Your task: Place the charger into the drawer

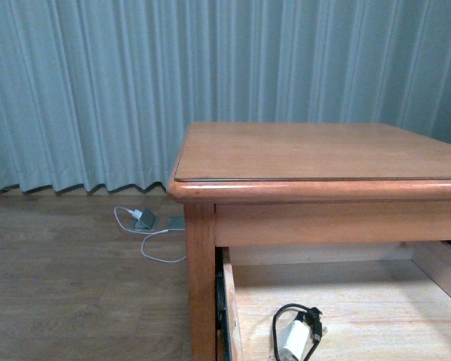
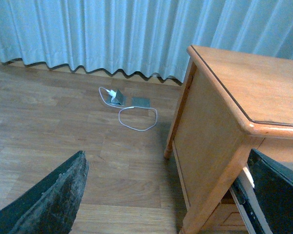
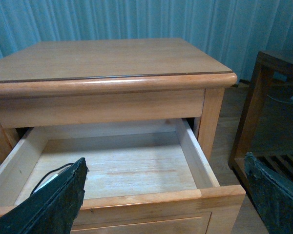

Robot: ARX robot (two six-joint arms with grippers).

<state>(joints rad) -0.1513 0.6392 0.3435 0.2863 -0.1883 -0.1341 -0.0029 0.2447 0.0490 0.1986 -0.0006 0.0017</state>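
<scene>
**Charger in the open drawer, both claws spread and empty**

Small white rectangular plug block, the charger (image 1: 293,337), lying flat on the pale light-wood floor of the drawer (image 1: 233,301). Sits at about 6 o'clock in the front view, cut off by the frame edge there. Thin black cable (image 1: 276,322) looped round its 9-to-12 o'clock side, with a black connector end bunched at its 2 o'clock. Near the drawer's left wall, at its 9 o'clock; touching or not, cannot tell. From the right wrist, only a white corner and a black strand showing past one finger.

Drawer pulled well out from under the honey-coloured bench (image 1: 316,150).

Right claw (image 3: 165,163) above the drawer front, fingers (image 3: 53,204) far apart, gripping nothing. Left claw (image 2: 166,161) out beside the bench over the wood floor (image 1: 60,286), also spread wide and holding nothing.

At 9 o'clock of the bench in the front view, a white plug with white cable and grey device (image 1: 146,219) on the floor. Close to the foot of a pale blue-green curtain (image 1: 83,90). From the right wrist, a darker wooden stand (image 3: 263,97) near the bench's right side.
</scene>
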